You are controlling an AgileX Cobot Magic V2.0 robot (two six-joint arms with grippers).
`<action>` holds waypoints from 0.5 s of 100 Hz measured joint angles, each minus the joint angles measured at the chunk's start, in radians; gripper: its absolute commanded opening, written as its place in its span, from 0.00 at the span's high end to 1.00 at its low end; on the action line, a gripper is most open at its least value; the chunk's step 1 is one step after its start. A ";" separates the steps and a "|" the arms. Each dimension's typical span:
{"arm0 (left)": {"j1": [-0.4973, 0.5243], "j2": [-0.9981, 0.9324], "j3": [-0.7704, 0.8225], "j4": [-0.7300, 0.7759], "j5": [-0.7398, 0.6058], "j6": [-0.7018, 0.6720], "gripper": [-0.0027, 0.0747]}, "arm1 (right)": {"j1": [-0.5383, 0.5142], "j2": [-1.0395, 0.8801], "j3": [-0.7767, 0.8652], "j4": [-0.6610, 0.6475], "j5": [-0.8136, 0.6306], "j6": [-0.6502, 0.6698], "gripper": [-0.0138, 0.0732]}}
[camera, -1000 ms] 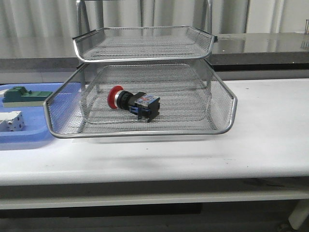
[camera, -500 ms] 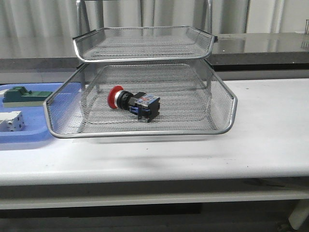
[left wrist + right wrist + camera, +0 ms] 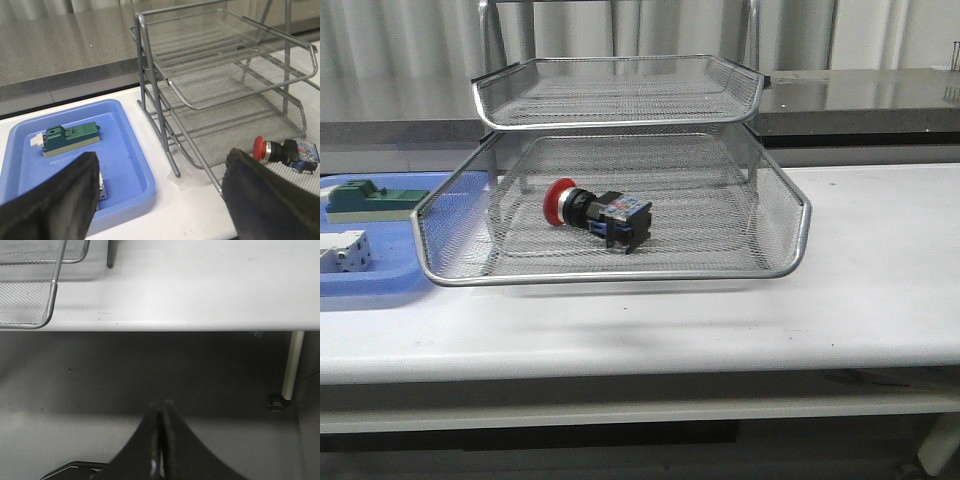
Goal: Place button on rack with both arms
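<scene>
- Front view: the rack (image 3: 620, 200) stands on the white table (image 3: 860, 280), its wide bottom tier forward and a smaller tier above it.
- The button (image 3: 598, 214) lies on its side on the mesh of the bottom tier, red head toward the left, black-and-blue body toward the right. Nothing touches it.
- Left of the rack, a blue tray (image 3: 380, 280) holds a green block (image 3: 375, 198) and a white block (image 3: 342, 252). No arm shows in this view.
- Left wrist view: the left gripper (image 3: 160, 200) is wide open, its two dark fingers (image 3: 55, 205) far apart with nothing between them. It hangs above the table edge between tray and rack.
- Past the fingers, the button rests in the bottom tier, well apart from the gripper; the green block lies in the tray.
- Right wrist view: the right gripper (image 3: 160, 440) has its fingers pressed together, holding nothing. It is off the front edge of the table, above the grey floor (image 3: 100, 380).
- A corner of the rack's bottom tier, one rack leg and a table leg (image 3: 291, 365) show in this view.
</scene>
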 measured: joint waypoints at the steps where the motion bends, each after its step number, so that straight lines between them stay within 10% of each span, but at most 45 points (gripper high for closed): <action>1: 0.000 -0.006 0.013 0.000 -0.011 0.000 0.33 | 0.000 0.000 0.000 0.000 0.000 0.000 0.92; 50: 0.000 -0.175 0.239 -0.029 -0.211 0.000 0.35 | 0.000 0.000 0.000 0.000 0.000 0.000 0.92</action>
